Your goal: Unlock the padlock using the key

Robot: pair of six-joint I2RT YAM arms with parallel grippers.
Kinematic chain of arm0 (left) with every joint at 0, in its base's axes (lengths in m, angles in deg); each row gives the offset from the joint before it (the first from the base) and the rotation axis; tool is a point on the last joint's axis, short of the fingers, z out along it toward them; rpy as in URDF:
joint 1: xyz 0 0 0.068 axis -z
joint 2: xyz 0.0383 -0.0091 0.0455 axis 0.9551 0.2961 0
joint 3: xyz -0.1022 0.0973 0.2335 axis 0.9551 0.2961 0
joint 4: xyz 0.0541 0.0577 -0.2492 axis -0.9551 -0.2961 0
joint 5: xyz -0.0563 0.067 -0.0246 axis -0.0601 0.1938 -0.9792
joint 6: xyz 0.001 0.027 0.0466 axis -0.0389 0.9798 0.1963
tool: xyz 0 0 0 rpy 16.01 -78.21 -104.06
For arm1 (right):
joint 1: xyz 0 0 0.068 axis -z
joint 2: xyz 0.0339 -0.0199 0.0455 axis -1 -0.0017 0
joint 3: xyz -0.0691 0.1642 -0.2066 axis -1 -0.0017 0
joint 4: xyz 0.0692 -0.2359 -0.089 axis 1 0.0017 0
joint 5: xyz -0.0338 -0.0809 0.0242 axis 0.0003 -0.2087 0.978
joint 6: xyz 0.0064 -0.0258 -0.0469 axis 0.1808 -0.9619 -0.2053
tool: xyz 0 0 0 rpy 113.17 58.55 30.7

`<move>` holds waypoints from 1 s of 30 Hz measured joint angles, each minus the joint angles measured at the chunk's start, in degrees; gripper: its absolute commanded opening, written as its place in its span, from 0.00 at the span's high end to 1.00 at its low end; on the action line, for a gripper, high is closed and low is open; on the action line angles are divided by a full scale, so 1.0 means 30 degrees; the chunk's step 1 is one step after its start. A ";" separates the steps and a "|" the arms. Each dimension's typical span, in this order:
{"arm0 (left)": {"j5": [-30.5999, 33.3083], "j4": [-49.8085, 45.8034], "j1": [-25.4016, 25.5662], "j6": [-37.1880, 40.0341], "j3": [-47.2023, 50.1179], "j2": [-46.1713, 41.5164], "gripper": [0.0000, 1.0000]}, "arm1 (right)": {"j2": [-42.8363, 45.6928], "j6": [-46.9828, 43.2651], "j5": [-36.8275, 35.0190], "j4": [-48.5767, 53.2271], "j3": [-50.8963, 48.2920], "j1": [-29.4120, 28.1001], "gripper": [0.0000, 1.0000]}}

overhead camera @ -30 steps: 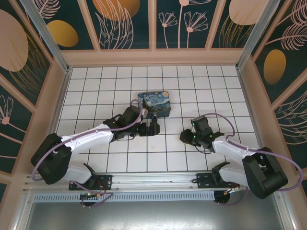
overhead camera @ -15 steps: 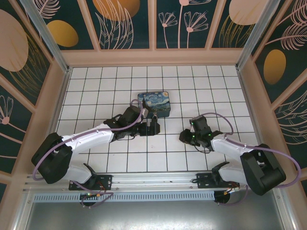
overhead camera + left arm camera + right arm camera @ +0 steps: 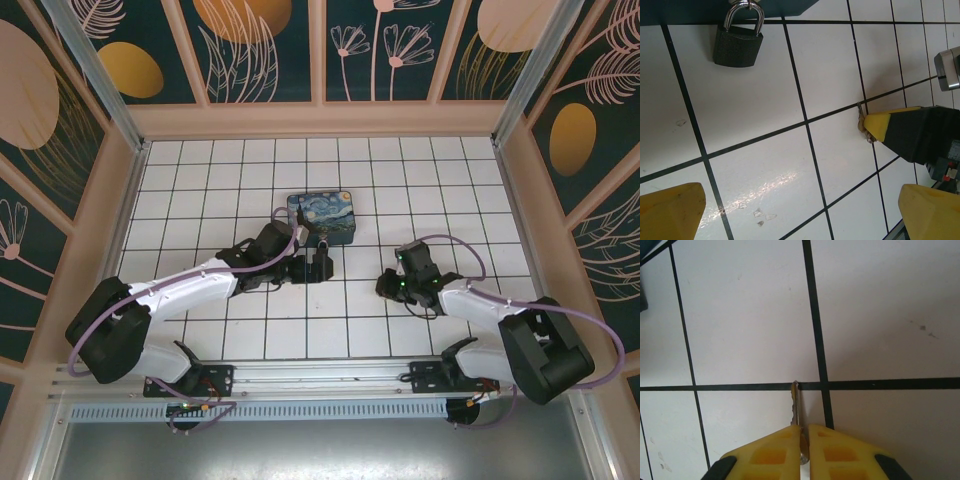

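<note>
The small dark padlock [image 3: 737, 45] hangs by its metal shackle from the front of the blue painted tin box [image 3: 321, 218]; from above the padlock [image 3: 322, 243] is a tiny dark speck. My left gripper [image 3: 800, 210] is open just in front of it, holding nothing, and the top view puts this gripper [image 3: 318, 265] close to the box's near side. My right gripper [image 3: 804, 429] is closing on the thin silvery key [image 3: 795, 402], whose blade juts forward just above the tiles. In the top view that gripper [image 3: 385, 287] sits to the right of the left one, the key [image 3: 863, 122] pointing leftward.
The white tiled table [image 3: 250, 180] is fenced by low wooden walls [image 3: 320, 120] at the back and sides. Open tiles lie between the two grippers and behind the box.
The right arm has shifted very slightly to the left with its gripper closing on the key. The left arm and the padlock have not moved.
</note>
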 measured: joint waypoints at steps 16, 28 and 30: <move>-0.0969 0.0393 0.0000 0.0197 -0.0007 0.0313 0.04 | 0.0138 -0.0022 0.0612 -0.1727 -0.0517 -0.0036 1.00; -0.6076 0.3016 -0.0576 0.1989 -0.1413 0.3016 0.26 | 0.2696 -0.1843 0.3140 -0.1341 0.0000 -0.0073 1.00; -0.6958 0.3978 -0.1304 0.1792 -0.1231 0.3140 0.32 | 0.3038 -0.2040 0.4080 -0.1501 0.0080 -0.0087 1.00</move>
